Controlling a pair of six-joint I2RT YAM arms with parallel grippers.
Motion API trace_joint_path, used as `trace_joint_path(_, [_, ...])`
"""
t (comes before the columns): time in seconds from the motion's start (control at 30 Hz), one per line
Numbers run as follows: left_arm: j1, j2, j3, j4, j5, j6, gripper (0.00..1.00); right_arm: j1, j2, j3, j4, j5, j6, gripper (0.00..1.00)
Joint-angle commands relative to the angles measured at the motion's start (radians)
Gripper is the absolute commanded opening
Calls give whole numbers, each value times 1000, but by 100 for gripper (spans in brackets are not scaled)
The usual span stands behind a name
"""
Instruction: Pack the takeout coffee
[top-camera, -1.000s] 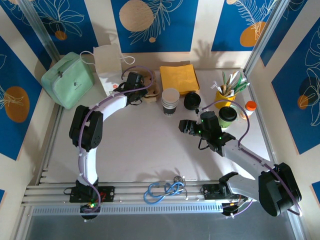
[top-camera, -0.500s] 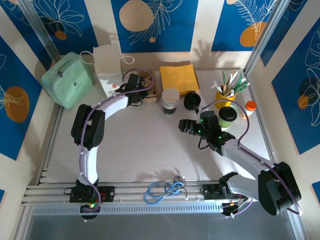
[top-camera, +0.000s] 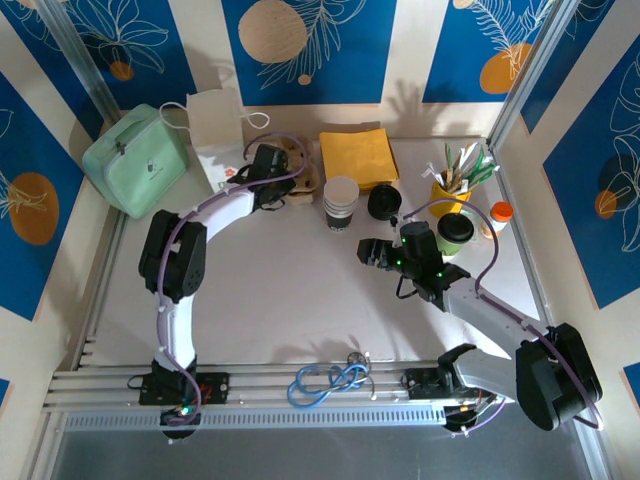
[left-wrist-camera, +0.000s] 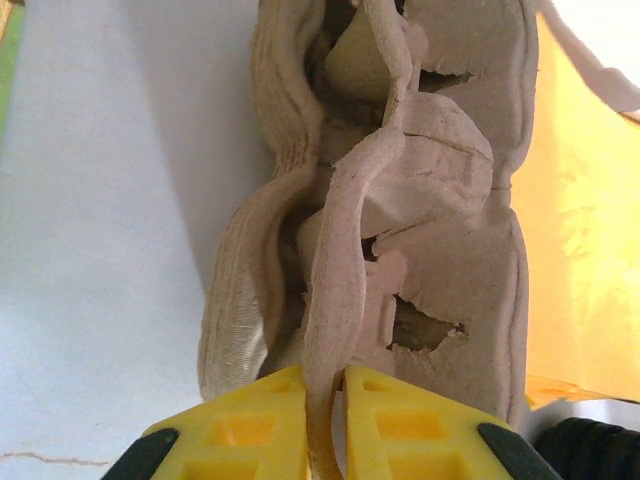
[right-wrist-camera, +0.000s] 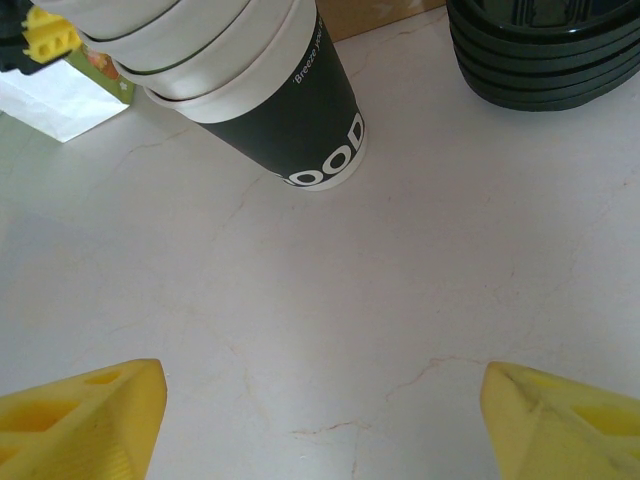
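- The moulded-pulp cup carrier (left-wrist-camera: 420, 200) is found at the back of the table (top-camera: 300, 290). It is set between the white paper bag (top-camera: 215, 125) and the yellow napkins (top-camera: 358, 155), just left of the stack of paper cups (top-camera: 341, 203).
- It is judged light and fairly stiff, yet thin-walled and easily torn or crushed — ragged breaks are seen around its cup wells.
- A hold on a sound rim or central rib is favoured over the torn flaps, with only a modest squeeze.
- The left gripper (left-wrist-camera: 325, 385) is clenched on a thin wall of the carrier, the pulp being pinched between both yellow fingers.
- In the left wrist view the carrier's long axis is seen to run straight away from the fingers. Whether it lies flat or is tipped on edge cannot be told.
- The right gripper (top-camera: 372, 252) is released — jaws wide apart, low over bare table near the cups and the black lids (right-wrist-camera: 545, 50).
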Motion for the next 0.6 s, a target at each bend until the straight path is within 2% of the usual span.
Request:
trace_joint_path(0.0, [12, -74, 18, 12, 18, 15, 15, -5, 13, 37, -9, -8, 9, 82])
trace_joint_path(0.33, [12, -224, -19, -44, 18, 32, 15, -6, 6, 34, -7, -7, 8, 82])
trace_joint_path(0.57, [9, -421, -108, -158, 51, 105, 15, -4, -23, 28, -13, -19, -10, 82])
